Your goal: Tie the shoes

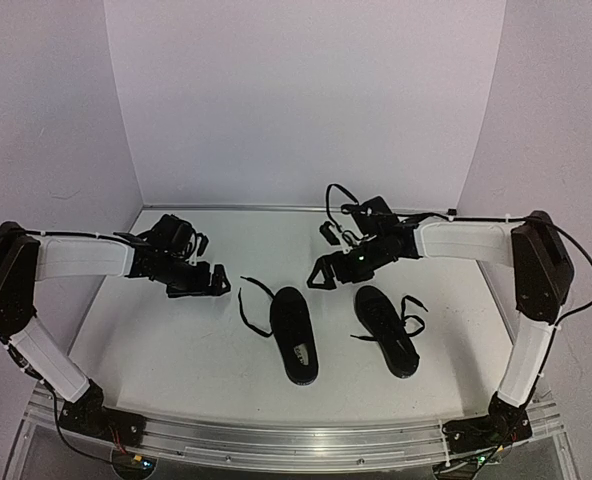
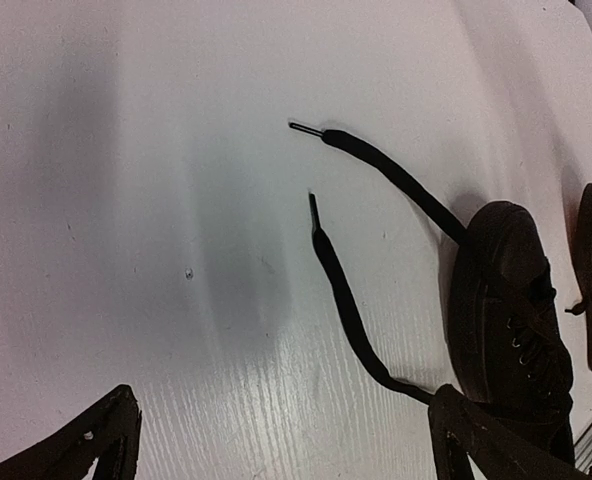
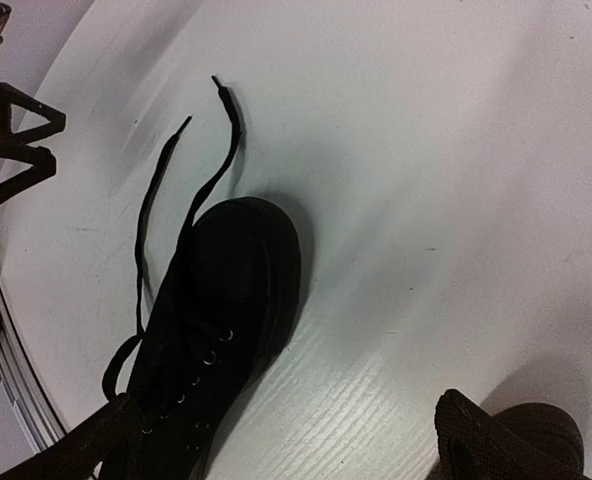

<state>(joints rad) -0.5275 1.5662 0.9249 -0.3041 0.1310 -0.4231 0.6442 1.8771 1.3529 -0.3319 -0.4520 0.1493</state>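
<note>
Two small black shoes lie toes away from me on the white table, both untied. The left shoe (image 1: 294, 335) shows a white insole label, and its two laces (image 1: 251, 305) trail loose to its left. The right shoe (image 1: 386, 328) has loose laces (image 1: 411, 308) on its right. My left gripper (image 1: 214, 280) is open and empty, left of those laces. In the left wrist view the gripper (image 2: 286, 445) faces the laces (image 2: 348, 300) and the shoe (image 2: 506, 300). My right gripper (image 1: 323, 275) is open and empty, hovering beyond the toes. In the right wrist view the gripper (image 3: 276, 450) is over bare table between the shoes.
The table (image 1: 176, 350) has white walls at the back and sides and a metal rail (image 1: 296, 440) along its near edge. The left gripper shows at the top left of the right wrist view (image 3: 11, 130).
</note>
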